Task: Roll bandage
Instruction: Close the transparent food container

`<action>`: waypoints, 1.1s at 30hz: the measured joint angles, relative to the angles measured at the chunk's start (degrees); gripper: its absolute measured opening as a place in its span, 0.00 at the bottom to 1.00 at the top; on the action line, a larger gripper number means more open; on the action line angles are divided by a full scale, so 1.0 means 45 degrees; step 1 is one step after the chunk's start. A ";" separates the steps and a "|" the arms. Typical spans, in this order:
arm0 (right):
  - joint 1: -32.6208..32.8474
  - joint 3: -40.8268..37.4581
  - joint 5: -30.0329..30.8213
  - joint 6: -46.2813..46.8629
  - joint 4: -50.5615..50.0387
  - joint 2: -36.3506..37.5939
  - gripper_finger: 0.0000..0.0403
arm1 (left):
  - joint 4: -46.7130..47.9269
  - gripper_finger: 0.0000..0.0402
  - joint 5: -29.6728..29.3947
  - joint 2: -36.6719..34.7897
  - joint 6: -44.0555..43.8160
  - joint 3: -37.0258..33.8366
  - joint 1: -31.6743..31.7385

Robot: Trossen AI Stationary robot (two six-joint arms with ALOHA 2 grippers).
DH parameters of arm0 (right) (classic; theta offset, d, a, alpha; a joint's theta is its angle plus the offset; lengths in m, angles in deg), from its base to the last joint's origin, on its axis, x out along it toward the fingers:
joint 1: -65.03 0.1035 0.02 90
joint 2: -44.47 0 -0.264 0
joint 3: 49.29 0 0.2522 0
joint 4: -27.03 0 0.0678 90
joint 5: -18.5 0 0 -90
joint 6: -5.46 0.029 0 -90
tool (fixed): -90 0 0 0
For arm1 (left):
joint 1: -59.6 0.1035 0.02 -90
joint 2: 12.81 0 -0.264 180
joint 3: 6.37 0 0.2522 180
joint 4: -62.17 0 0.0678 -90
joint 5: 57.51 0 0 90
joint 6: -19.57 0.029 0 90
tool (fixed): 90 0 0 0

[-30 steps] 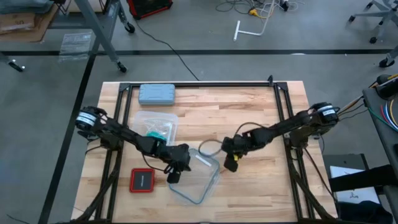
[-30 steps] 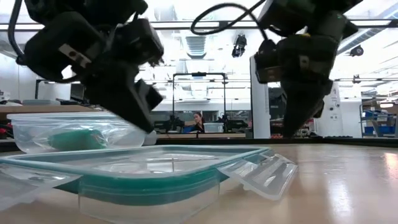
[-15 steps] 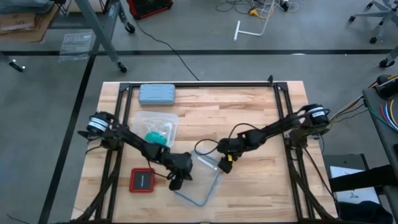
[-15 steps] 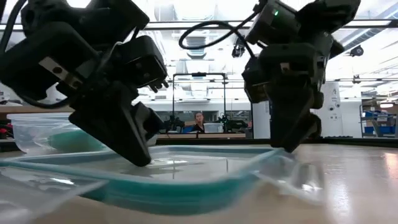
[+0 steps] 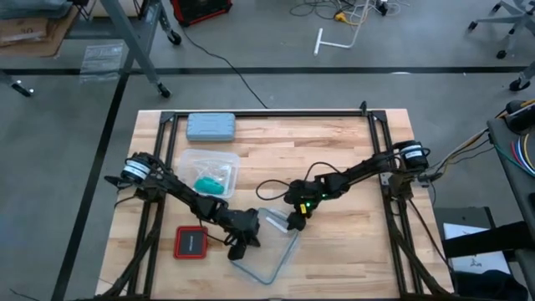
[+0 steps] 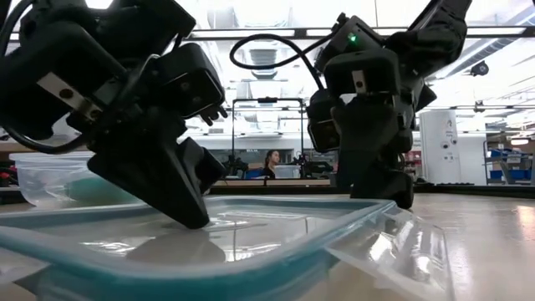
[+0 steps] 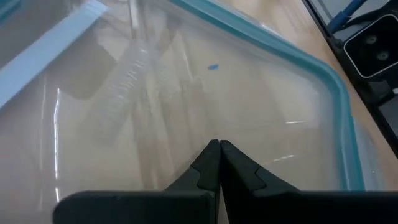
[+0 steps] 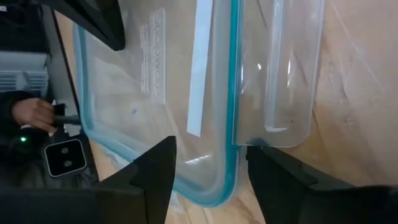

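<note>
I see my left tool (image 7: 219,163), fingers together, pressing the clear lid (image 5: 269,251). My right tool (image 8: 208,163) hangs spread above its rim. The bandage (image 5: 207,182) sits in the tub (image 5: 191,161) at ten o'clock. Embossed lettering unreadable.

Wooden table (image 5: 334,142) with black frame rails. Grey-blue hard case (image 5: 210,126) at the far edge, left of centre. Clear plastic tub (image 5: 219,161) just nearer than it. Clear lid with teal rim (image 5: 280,257) lies flat near the front edge. Small red-and-black device (image 5: 191,243) sits left of the lid. Person (image 6: 269,162) in the room beyond.
</note>
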 joint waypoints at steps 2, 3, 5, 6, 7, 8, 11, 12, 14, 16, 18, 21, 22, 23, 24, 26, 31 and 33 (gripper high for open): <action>-0.0068 0.0000 -0.0102 0.0132 0.0132 -0.0015 0.46 | -0.0041 0.00 -0.0323 0.0000 0.0059 0.0000 0.0000; -0.0079 0.0000 -0.0112 0.0217 0.0165 -0.0015 0.46 | -0.0068 0.00 -0.0484 0.0000 0.0100 0.0000 0.0000; -0.0098 0.0019 -0.0127 0.0329 0.0285 -0.0024 0.46 | -0.0145 0.00 -0.0678 0.0000 0.0190 0.0000 0.0023; -0.0102 0.0019 -0.0148 0.0438 0.0436 -0.0034 0.46 | -0.0173 0.00 -0.0757 0.0001 0.0190 -0.0005 0.0035; -0.0113 0.0019 -0.0164 0.0592 0.0533 -0.0034 0.46 | -0.0205 0.00 -0.0913 0.0005 0.0200 -0.0015 0.0039; -0.0159 0.0019 -0.0247 0.0750 0.0618 -0.0034 0.45 | -0.0232 0.00 -0.1059 0.0005 0.0223 -0.0015 0.0039; -0.0225 0.0035 -0.0454 0.1273 0.0843 -0.0044 0.43 | -0.0298 0.00 -0.1431 0.0010 0.0259 -0.0017 0.0047; -0.0249 0.0044 -0.0497 0.1386 0.0910 -0.0044 0.42 | -0.0308 0.00 -0.1530 0.0010 0.0278 -0.0019 0.0049; -0.0268 0.0055 -0.0549 0.1520 0.1002 -0.0044 0.41 | -0.0326 0.00 -0.1770 0.0010 0.0361 -0.0019 0.0054; -0.0268 0.0068 -0.0610 0.1519 0.1037 -0.0057 0.39 | -0.0342 0.00 -0.2045 0.0010 0.0387 -0.0019 0.0054; -0.0268 0.0068 -0.0675 0.1511 0.1091 -0.0073 0.38 | -0.0388 0.00 -0.2323 0.0010 0.0426 -0.0029 0.0054; -0.0268 0.0073 -0.0751 0.1489 0.1124 -0.0073 0.36 | -0.0485 0.00 -0.2506 0.0015 0.0525 -0.0044 0.0064; -0.0268 0.0073 -0.0778 0.1452 0.1128 -0.0073 0.36 | -0.0472 0.00 -0.2643 0.0015 0.0525 -0.0044 0.0064; -0.0268 0.0082 -0.0810 0.1406 0.1124 -0.0073 0.35 | -0.0480 0.00 -0.2726 0.0015 0.0530 -0.0049 0.0064; -0.0268 0.0087 -0.0821 0.1361 0.1119 -0.0077 0.34 | -0.0486 0.00 -0.2902 0.0015 0.0543 -0.0049 0.0064; -0.0268 0.0148 -0.0754 0.1228 0.1035 -0.0108 0.32 | -0.0464 0.00 -0.3126 0.0015 0.0616 -0.0050 0.0088; -0.0253 0.0339 -0.0350 0.0607 0.0613 -0.0457 0.29 | -0.0434 0.00 -0.3265 0.0015 0.0622 -0.0053 0.0083; -0.0253 0.0389 -0.0350 0.0524 0.0602 -0.0601 0.29 | -0.0433 0.00 -0.3265 0.0015 0.0622 -0.0049 0.0083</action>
